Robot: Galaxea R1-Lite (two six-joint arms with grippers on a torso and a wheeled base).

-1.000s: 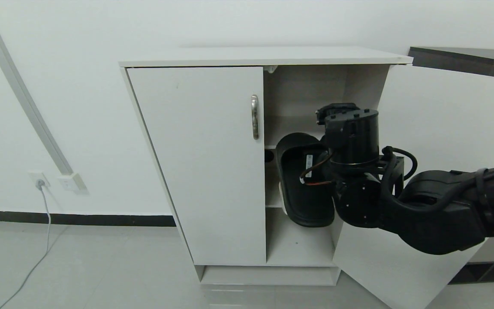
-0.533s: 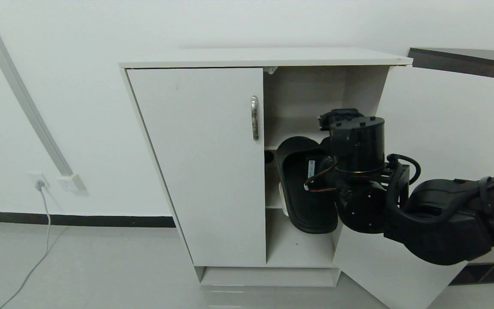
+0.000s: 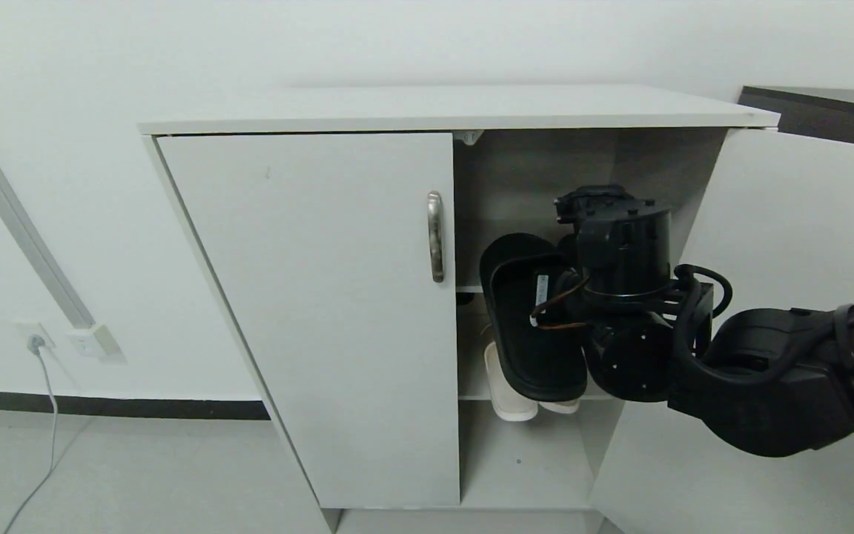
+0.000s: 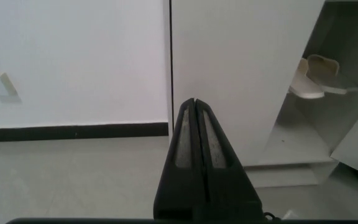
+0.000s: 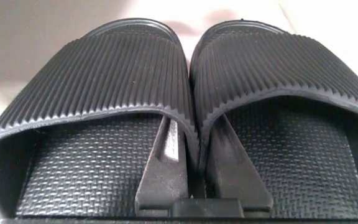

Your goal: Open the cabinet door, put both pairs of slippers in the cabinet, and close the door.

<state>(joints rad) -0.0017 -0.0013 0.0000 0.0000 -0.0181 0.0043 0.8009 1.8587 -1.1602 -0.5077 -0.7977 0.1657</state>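
Note:
The white cabinet [image 3: 457, 107] has its left door [image 3: 308, 311] closed and its right door [image 3: 798, 230] swung open. My right gripper [image 5: 194, 134] is shut on a pair of black slippers [image 5: 135, 93], pinching their two inner edges together. It holds the black slippers [image 3: 534, 326] upright in the open half, at the level of the middle shelf. Behind and under them, a white pair of slippers [image 3: 514, 397] lies on that shelf, and the same white slippers [image 4: 319, 74] appear in the left wrist view. My left gripper [image 4: 194, 124] hangs shut and empty, low in front of the closed door.
A metal handle [image 3: 435, 237] is on the closed door's inner edge. The bottom compartment [image 3: 520, 463] holds nothing. A wall socket with a cable [image 3: 35, 345] is low on the left wall. A dark counter [image 3: 820, 104] stands to the right, behind the open door.
The head view has come closer to the cabinet. Against the shelves, the black slippers in my right gripper now sit a little higher, and the white pair shows beneath them.

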